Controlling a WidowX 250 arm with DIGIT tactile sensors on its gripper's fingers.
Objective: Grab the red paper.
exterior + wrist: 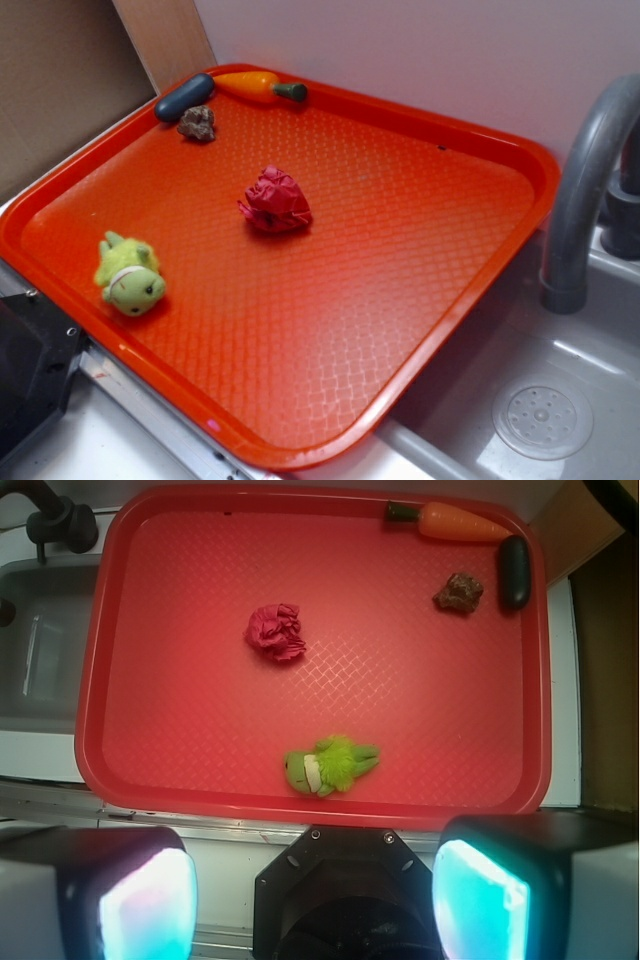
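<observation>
While the gripper (315, 895) hangs wide open and empty at the bottom of the wrist view, the crumpled crimson-red paper ball (275, 201) lies near the centre of the textured orange plastic tray (420, 310), well apart from the green plush toy (129, 275) at lower left

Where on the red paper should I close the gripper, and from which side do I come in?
Come straight down from above and close across the middle of the red paper. It is a crumpled ball lying alone on the orange tray, clear on every side. The gripper is open, back at the tray's near edge.
</observation>
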